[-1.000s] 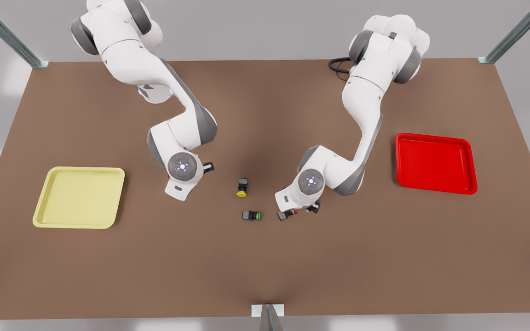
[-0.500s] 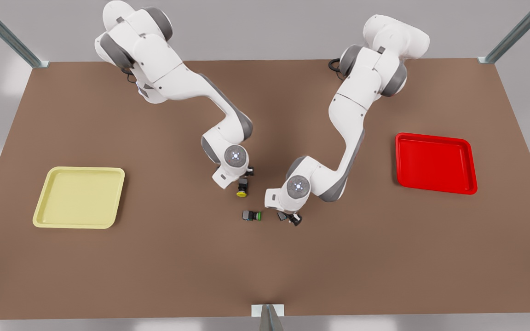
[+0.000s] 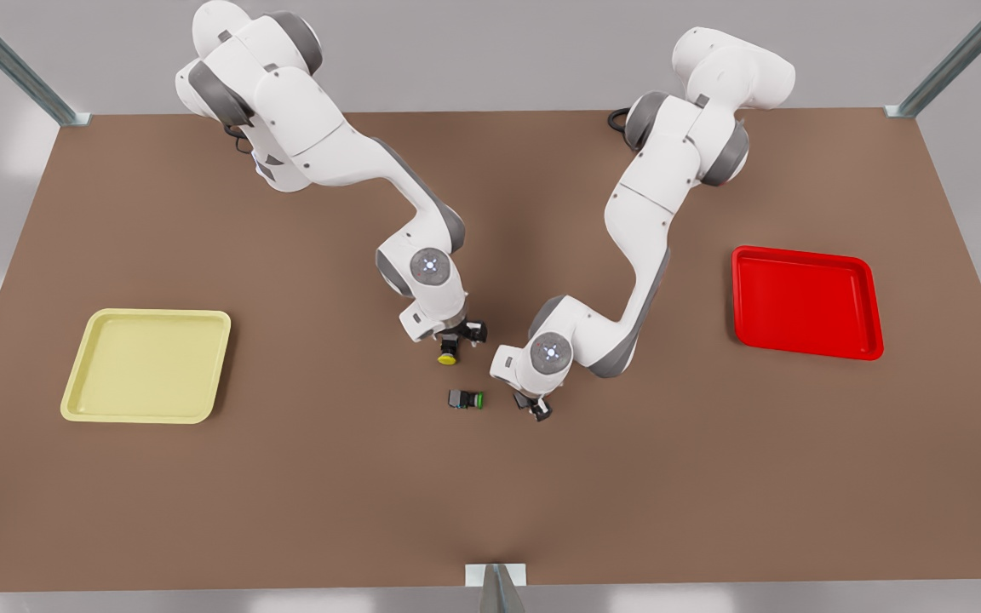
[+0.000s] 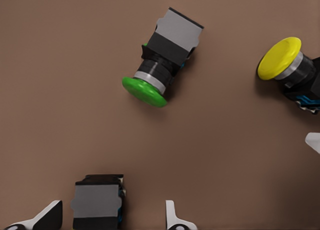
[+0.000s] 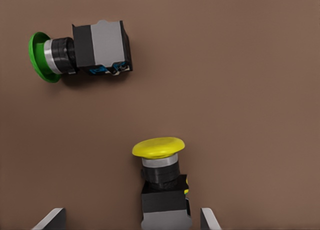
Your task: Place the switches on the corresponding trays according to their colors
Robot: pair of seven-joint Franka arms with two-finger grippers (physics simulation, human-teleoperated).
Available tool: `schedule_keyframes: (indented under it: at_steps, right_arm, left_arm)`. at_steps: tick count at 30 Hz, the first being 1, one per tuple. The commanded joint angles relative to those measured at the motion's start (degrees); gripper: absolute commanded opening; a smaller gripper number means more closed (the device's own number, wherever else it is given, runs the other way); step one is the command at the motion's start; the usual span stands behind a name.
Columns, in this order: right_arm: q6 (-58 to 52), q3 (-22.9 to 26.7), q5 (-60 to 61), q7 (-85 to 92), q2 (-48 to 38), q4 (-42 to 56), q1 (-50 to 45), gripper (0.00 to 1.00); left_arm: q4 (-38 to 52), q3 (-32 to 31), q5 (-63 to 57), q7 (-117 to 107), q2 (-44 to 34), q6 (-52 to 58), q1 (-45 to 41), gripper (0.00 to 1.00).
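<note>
The yellow switch [image 3: 447, 358] [image 5: 158, 147] lies on the table, its dark body between the spread fingers of my right gripper [image 3: 455, 334] [image 5: 131, 220], which is open and not touching it. My left gripper [image 3: 533, 407] [image 4: 111, 220] is open and straddles the red switch [image 4: 97, 205], whose dark body [image 3: 524, 400] shows while the cap is hidden. The pale yellow tray [image 3: 146, 366] sits at the front view's left and the red tray [image 3: 806, 302] at its right. The yellow switch [image 4: 280, 59] also shows in the left wrist view.
A green-capped switch [image 3: 465, 399] [image 4: 160, 55] [image 5: 80, 52] lies on its side between the two grippers, close to both. The brown table [image 3: 490, 511] has open room in front of the switches and between them and each tray.
My right gripper swung in from the front view's left and came down over the yellow switch. My left gripper shifted slightly and settled around the red switch, covering its cap.
</note>
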State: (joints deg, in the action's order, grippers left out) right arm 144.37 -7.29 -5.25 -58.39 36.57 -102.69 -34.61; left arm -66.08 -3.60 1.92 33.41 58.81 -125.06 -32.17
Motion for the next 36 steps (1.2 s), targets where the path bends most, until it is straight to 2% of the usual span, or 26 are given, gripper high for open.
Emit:
schedule_keyframes:
  at_steps: [1, 3, 5, 6, 8, 13, 17, 21, 22, 23, 24, 26, 31, 33, 35, 36]
  right_arm:
    - [1.80, 0.00, -0.02, -10.61, -0.09, -0.23, 0.07, 1.00]
    - [0.74, 0.00, -0.02, -5.60, -0.18, -0.85, 0.51, 1.00]
    - [0.65, 0.09, -0.02, -4.11, -0.18, -0.84, 0.68, 1.00]
    - [0.65, 0.09, -0.02, -4.37, -0.01, -0.67, 0.60, 1.00]
    - [0.65, 0.09, -0.02, -4.28, 0.35, -0.58, 0.60, 1.00]
    - [0.74, 0.97, -0.11, -1.56, 2.01, -0.23, 0.51, 1.00]
    - [0.91, 0.97, -0.11, -1.56, 3.25, 0.12, 0.07, 1.00]
    - [0.91, 0.97, -0.11, -1.56, 3.33, 0.21, -0.02, 1.00]
    - [0.91, 0.97, -0.11, -1.21, 3.25, 0.21, -0.02, 0.94]
    - [0.91, 0.97, -0.11, -0.76, 3.25, 0.21, -0.02, 0.80]
    - [0.83, 0.97, -0.11, -0.68, 3.25, 0.21, -0.02, 0.73]
    - [0.83, 0.97, -0.11, -0.68, 3.16, 0.30, 0.07, 0.68]
    - [0.74, 0.97, -0.11, -0.85, 3.07, 0.30, 0.07, 0.42]
    - [0.65, 0.97, -0.02, -0.77, 2.98, 0.74, 0.07, 0.41]
    - [-0.31, 0.97, -0.02, -0.77, 2.89, 0.74, 0.51, 0.41]
    - [-0.93, 0.97, -0.02, -0.76, 2.63, 0.74, 0.60, 0.42]
  left_arm:
    - [0.07, -0.01, 0.01, 10.35, 0.07, -0.53, 0.00, 1.00]
    - [0.07, -0.01, 0.01, 10.35, 0.34, -0.62, 0.00, 0.98]
    - [0.07, -0.01, 0.01, 9.57, 0.34, -0.54, 0.00, 0.84]
    - [0.07, -0.01, 0.01, 9.12, 0.34, -0.54, 0.00, 0.80]
    - [0.07, -0.01, 0.01, 9.12, 0.34, -0.54, 0.00, 0.79]
    - [0.07, -0.01, 0.01, 8.16, 0.34, -0.10, 0.00, 0.71]
    - [0.07, -0.01, 0.01, 6.40, 0.34, 0.08, 0.00, 0.59]
    - [0.07, -0.01, 0.01, 5.79, 0.25, 0.52, 0.00, 0.59]
    - [0.07, -0.01, 0.01, 4.47, 0.16, 0.52, 0.00, 0.59]
    - [0.07, -0.01, 0.01, 4.38, -0.01, 0.96, 0.00, 0.59]
    - [0.07, -0.01, -0.08, 4.38, -0.19, 0.96, 0.00, 0.58]
    - [0.07, -0.01, -0.08, 3.59, -0.28, 1.40, 0.00, 0.47]
    - [0.16, -0.01, 0.45, 2.10, -0.28, 2.10, 0.00, 0.39]
    - [0.16, 0.17, 0.28, 2.09, -1.94, 5.52, 0.18, 0.39]
    - [-0.28, 0.52, -1.30, 2.18, -6.68, 16.05, 3.86, 0.40]
    - [-3.61, 0.52, -1.92, 2.27, -11.16, 21.52, 7.20, 0.40]
